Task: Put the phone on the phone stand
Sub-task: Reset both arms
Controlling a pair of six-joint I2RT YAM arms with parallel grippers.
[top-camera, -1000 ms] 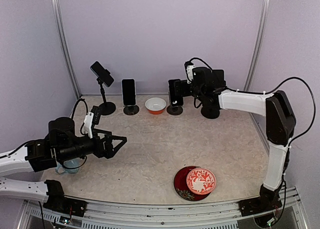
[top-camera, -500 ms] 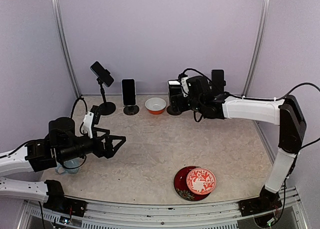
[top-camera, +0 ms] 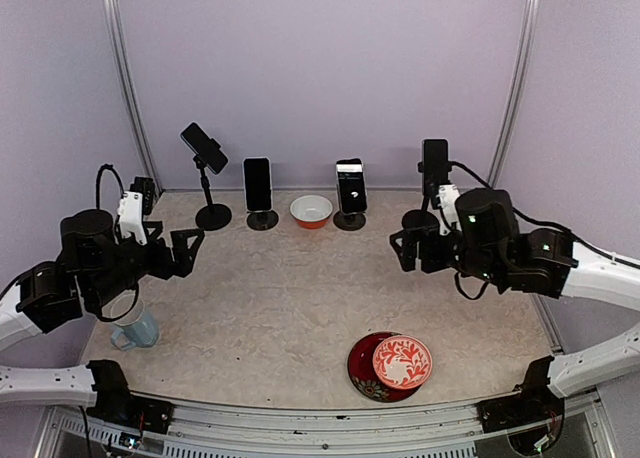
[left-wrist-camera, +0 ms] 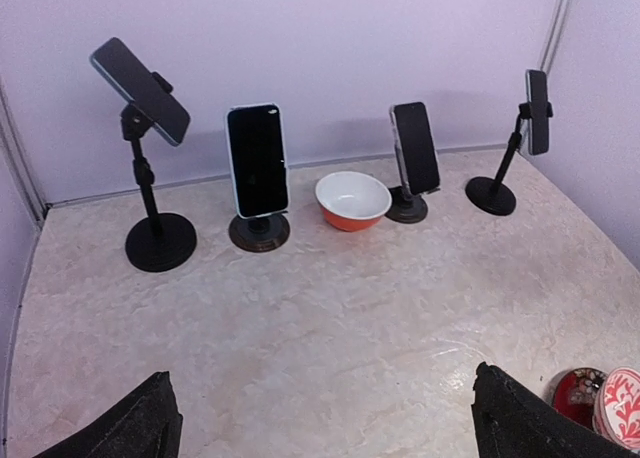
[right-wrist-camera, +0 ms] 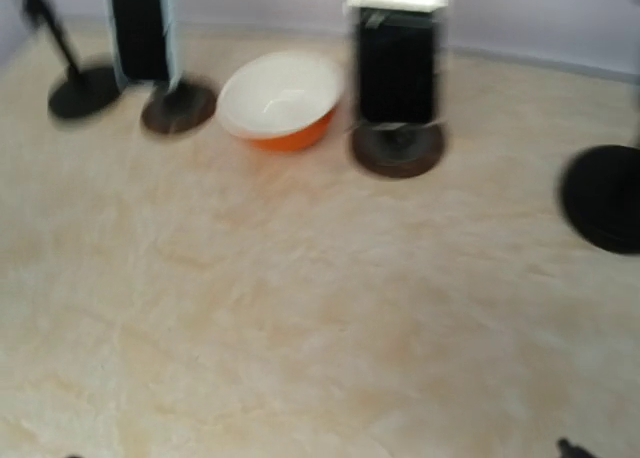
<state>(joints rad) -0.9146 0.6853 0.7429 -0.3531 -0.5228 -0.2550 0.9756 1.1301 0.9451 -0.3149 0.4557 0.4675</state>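
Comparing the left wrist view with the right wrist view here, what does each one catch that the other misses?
Left wrist only: the tilted phone and the far-right phone clamped on tall stands, the red plate, and its own pincer fingers, spread wide. Right wrist only: nothing new I can make out; it is blurred and crops the tall stands to their bases. Both: the orange bowl, the phone left of it and the phone right of it, each on a low stand.
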